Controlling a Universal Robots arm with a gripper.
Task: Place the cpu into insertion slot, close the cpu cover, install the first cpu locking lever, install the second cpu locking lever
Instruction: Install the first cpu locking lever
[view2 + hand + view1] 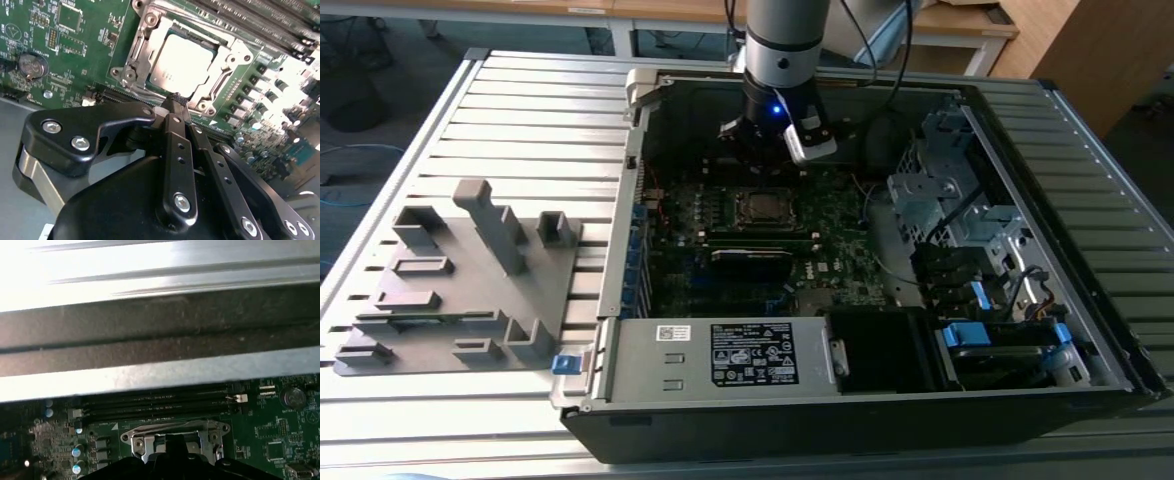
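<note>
- Exterior view: the black gripper on the silver-grey arm hangs inside the open black computer case, above the far edge of the green motherboard, just beyond the small square black insertion slot with its silvery rim.
- In the second wrist view the gripper has its two slim black fingers drawn together to a single tip, with nothing visible between them; the jaws look closed and empty.
- That tip sits right at the near edge of the socket frame, by one of its corners. Whether it actually touches the metal cannot be told.
- The small flat square cpu with its dull silver-grey top already lies in the slot, level and square to the frame, catching a bright glare.
- The thin silvery windowed cpu cover looks to be down around the chip, its frame lying flat on the socket with the chip showing through the window.
- So the work in hand appears to be the locking levers. A lever can be picked out along the frame's edge in the second wrist view.
- To do it well, the closed tip should press only on the lever wire, staying clear of the chip's top and of the long black memory slots just beside the socket.
- A steady, shallow push is the safer call; a slip here would scrape the board.
</note>
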